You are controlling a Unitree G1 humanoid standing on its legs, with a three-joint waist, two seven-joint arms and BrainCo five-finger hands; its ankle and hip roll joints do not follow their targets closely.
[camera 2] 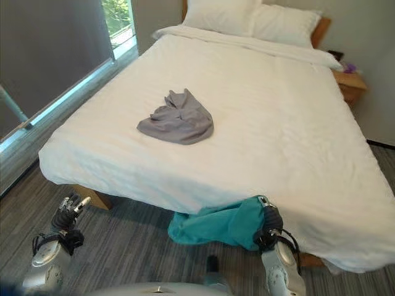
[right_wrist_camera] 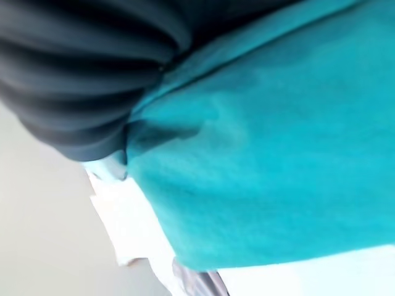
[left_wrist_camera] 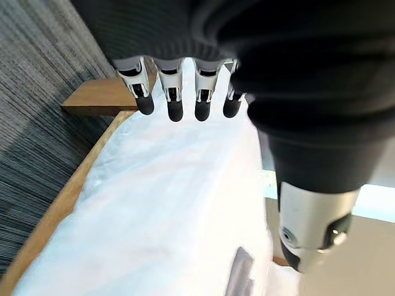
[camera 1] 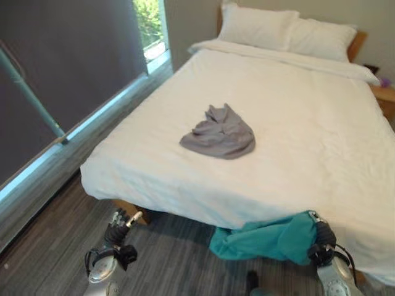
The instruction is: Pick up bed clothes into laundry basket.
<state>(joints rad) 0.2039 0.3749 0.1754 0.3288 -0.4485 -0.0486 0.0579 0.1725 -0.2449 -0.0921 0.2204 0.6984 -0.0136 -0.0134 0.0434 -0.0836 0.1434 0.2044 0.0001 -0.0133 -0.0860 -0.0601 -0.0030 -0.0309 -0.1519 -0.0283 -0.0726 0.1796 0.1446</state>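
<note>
**A:** Quick rundown of the bedroom. Big bed (camera 1: 296, 123) with a white sheet, two white pillows (camera 1: 284, 29) at the far end against a wooden headboard. Grey garment (camera 1: 220, 133) lying crumpled on the sheet, roughly mid-bed, a bit toward the near left. Not touched by anything.

**B:** And the teal thing?

**A:** Teal cloth (camera 1: 265, 237) bunched up and hanging at the near edge of the bed, down by the grey carpet floor (camera 1: 49, 246), on the right. Gripped in the right robot hand (camera 2: 270, 223). Dark ribbed cover poking out just beside the cloth, fingers buried in the fabric. In the right wrist view, teal fabric right up against the ribbed cover. Hand clamped on it, not just under it.

**B:** Left side?

**A:** Left robot hand (camera 1: 118, 223) low at the near left, just off the bed's corner, above the carpet. Fingers (left_wrist_camera: 174, 102) straight-ish and spread apart, thumb off to the side, holding nothing. Left wrist view looking along them at the white sheet and a strip of the wooden bed frame (left_wrist_camera: 102, 98).

**B:** Anything else around?

**A:** Window (camera 1: 148, 24) with greenery at the far left, dark blind (camera 1: 68, 68) along the left wall, wooden nightstand (camera 1: 384, 98) at the far right beside the pillows. Well apart from each other: grey garment up on the bed, teal cloth down at the near edge.
</note>
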